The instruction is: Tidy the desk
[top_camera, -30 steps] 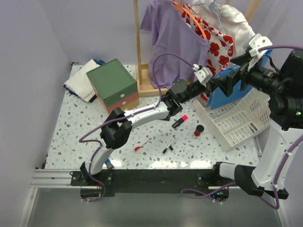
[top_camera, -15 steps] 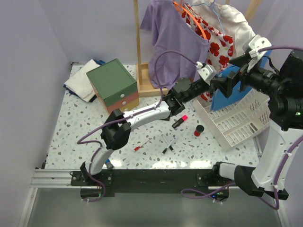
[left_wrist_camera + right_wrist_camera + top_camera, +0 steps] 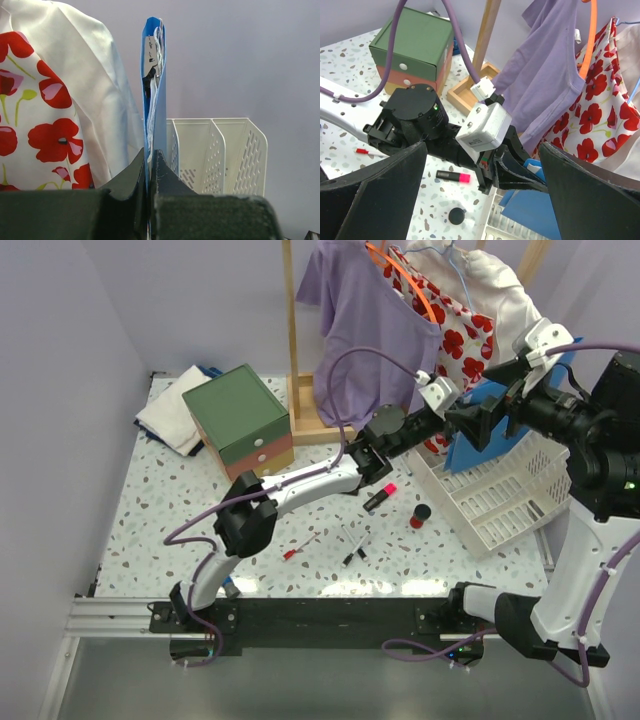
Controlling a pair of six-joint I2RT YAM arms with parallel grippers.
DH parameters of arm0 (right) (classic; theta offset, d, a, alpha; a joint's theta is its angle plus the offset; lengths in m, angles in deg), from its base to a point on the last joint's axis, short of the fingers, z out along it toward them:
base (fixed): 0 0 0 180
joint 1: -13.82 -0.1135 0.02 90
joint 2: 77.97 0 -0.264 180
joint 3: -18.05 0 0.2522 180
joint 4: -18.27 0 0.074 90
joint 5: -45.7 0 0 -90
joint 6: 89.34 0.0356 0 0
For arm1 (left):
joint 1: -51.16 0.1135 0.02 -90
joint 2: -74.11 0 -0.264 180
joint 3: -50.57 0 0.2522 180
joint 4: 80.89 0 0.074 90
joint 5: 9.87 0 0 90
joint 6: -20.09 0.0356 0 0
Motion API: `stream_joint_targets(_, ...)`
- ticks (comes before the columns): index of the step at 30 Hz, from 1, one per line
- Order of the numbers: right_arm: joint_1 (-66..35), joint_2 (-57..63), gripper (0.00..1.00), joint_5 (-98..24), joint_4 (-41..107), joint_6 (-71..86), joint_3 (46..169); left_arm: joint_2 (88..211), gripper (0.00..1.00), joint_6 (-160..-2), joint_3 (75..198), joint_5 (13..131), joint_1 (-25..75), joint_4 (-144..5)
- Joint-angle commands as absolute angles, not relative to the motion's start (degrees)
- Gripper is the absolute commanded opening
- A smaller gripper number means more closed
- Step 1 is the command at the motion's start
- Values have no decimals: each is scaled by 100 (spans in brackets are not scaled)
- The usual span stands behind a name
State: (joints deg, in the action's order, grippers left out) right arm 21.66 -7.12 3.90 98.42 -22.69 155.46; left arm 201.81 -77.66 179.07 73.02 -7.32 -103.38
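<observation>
The desk (image 3: 170, 530) is a white speckled tabletop. My left gripper (image 3: 462, 420) is shut on the lower edge of a blue folder (image 3: 480, 445), which stands upright over the near end of a white slotted file tray (image 3: 510, 500). In the left wrist view the folder (image 3: 159, 100) rises edge-on from the closed fingertips (image 3: 149, 155), with the tray (image 3: 220, 155) behind. My right gripper (image 3: 497, 400) hangs open just right of the folder. Its fingers (image 3: 482, 145) frame the left gripper (image 3: 530, 180) and folder (image 3: 535, 210) without touching them.
A pink-tipped marker (image 3: 380, 498), a black-and-red cap (image 3: 420, 515), two dark pens (image 3: 355, 543) and a red pen (image 3: 298, 548) lie on the desk. At the back stand a green drawer box (image 3: 240, 420), folded cloths (image 3: 175, 410) and a wooden clothes rack with hanging garments (image 3: 400, 310).
My left arm has barely moved the blue folder. The right gripper has barely moved, staying open.
</observation>
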Motion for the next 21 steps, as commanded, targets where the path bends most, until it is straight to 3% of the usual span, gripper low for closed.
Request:
stream_joint_targets(1, 2191, -784, 99, 597, 9769, -2175, 15512, 20330, 0, -7545, 18175, 7486, -755, -11116)
stream_joint_targets(13, 2191, -836, 99, 729, 9751, -2210, 15354, 20709, 0, -7474, 18175, 7442, -720, -11019)
stream_joint_targets(16, 2191, -863, 99, 747, 9742, -2210, 15310, 20630, 30, -7562, 18166, 7521, -711, -10949)
stream_joint_targets(17, 2182, -863, 99, 755, 9734, -2210, 15284, 20586, 58, -7588, 18149, 7538, -711, -10914)
stream_joint_targets(19, 2191, -906, 99, 764, 9725, -2245, 15257, 20403, 70, -7606, 18131, 7521, -694, -10783)
stream_joint_targets(21, 2191, -915, 99, 782, 9751, -2254, 15275, 20192, 72, -7685, 18035, 7434, -633, -10695)
